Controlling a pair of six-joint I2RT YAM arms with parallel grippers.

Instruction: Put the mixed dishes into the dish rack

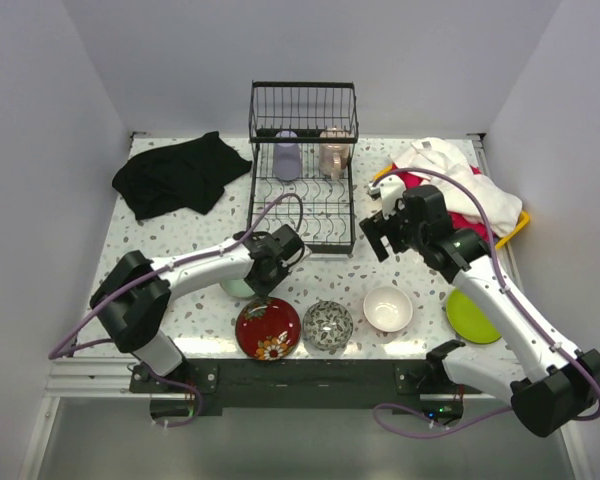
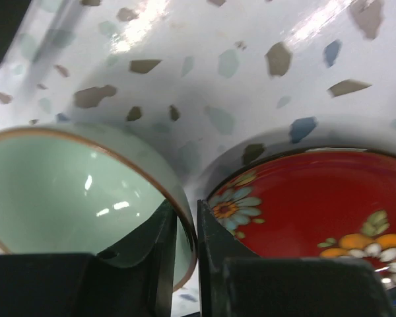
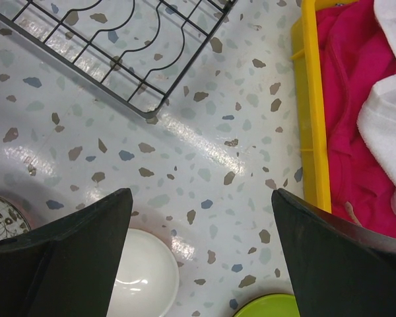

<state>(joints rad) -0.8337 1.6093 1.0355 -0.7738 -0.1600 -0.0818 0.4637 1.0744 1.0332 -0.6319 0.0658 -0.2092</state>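
My left gripper is shut on the rim of the pale green bowl, one finger inside and one outside, as the left wrist view shows; the bowl sits low at the table. The red floral bowl lies right beside it. The patterned bowl, white bowl and lime plate line the near edge. The black wire dish rack holds a lavender mug and a pinkish mug. My right gripper is open and empty above the table. No black plate shows.
A yellow tray of pink and white cloths stands at the far right. A black cloth lies at the far left. The right wrist view shows the rack's corner, the white bowl and the lime plate.
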